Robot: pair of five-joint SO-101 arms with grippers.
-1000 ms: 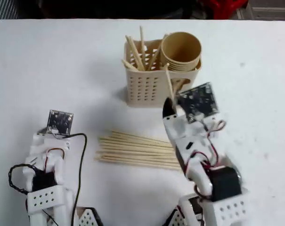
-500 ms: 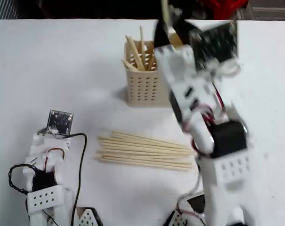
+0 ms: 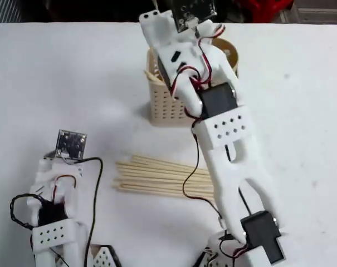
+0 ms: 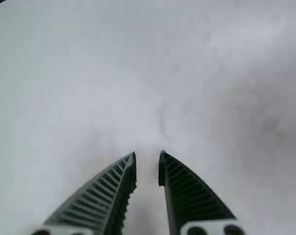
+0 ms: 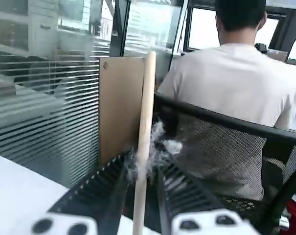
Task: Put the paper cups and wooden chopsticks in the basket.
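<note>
High view: right arm [image 3: 218, 111] stretched over basket [image 3: 167, 107], paper cups [image 3: 231, 54] inside, mostly hidden. Loose chopsticks [image 3: 157, 179] flat on table [image 3: 57, 72], between both arms, near basket.
Left wrist view: left gripper [image 4: 148, 162] barely ajar, narrow gap, holding nothing, above bare table.
Right wrist view: right gripper [image 5: 140, 171] clamped on single chopstick [image 5: 145, 122], standing up between the fingers

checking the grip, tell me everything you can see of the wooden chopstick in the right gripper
The pale round wooden chopstick is one plain, smooth stick with no break showing. It is clamped between the black ribbed fingers of the right gripper. It runs along them and juts well past their tips, leaning slightly. Its far end is blunt and touches nothing; its near end runs out of the picture.
</note>
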